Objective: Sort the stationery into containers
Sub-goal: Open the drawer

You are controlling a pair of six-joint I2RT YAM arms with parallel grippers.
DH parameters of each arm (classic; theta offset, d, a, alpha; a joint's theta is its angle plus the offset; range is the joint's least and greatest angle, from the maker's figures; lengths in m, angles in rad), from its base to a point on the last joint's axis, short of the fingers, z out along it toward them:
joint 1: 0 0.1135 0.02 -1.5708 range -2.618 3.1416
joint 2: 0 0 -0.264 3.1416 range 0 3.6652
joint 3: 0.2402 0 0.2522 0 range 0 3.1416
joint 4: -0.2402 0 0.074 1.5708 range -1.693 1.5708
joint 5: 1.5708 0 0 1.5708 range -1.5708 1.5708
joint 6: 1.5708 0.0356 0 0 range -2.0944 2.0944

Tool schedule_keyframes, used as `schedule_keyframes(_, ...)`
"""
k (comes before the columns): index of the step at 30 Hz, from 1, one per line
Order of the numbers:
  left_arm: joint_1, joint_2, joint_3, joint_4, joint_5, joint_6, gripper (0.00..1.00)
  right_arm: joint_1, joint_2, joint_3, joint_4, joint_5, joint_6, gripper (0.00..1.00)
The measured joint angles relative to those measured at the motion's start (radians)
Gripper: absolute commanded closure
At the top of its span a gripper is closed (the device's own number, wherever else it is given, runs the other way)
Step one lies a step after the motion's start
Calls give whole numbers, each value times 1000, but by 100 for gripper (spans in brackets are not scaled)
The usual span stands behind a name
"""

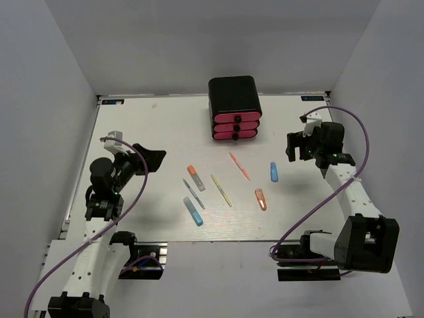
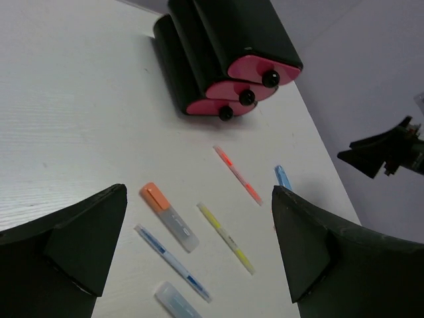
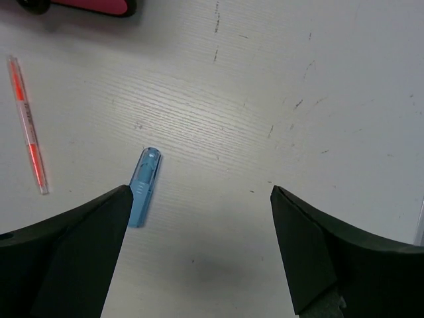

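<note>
The black cabinet (image 1: 234,96) stands at the back middle of the table, its three pink drawers (image 1: 234,126) shut; it also shows in the left wrist view (image 2: 218,40). Seven items lie in front of it: an orange-capped marker (image 1: 196,177), a blue-grey pen (image 1: 193,193), a pale blue marker (image 1: 193,211), a yellow pen (image 1: 220,189), a thin orange pen (image 1: 239,165), a blue marker (image 1: 273,171) and an orange marker (image 1: 261,199). My left gripper (image 1: 151,161) is open and empty, raised left of the items (image 2: 199,192). My right gripper (image 1: 299,137) is open and empty (image 3: 200,191), above the table right of the blue marker (image 3: 143,187).
The white table (image 1: 132,132) is walled by grey panels on the left, back and right. Its near edge runs just behind the arm bases. The right arm's purple cable (image 1: 351,132) loops above the right side.
</note>
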Motion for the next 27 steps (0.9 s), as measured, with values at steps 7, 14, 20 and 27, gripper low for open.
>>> schedule_keyframes(7,-10,77,-40,43,96,-50,0,0,14,58,-106,-117,-183,10)
schedule_keyframes(14,-13,83,-52,89,140,-98,28,1,21,75,-206,-257,-311,10)
schedule_keyframes(20,-13,78,-95,112,167,-135,43,23,25,83,-215,-399,-311,52)
schedule_keyframes(27,-13,117,-133,114,183,-179,16,173,66,81,-43,-378,14,42)
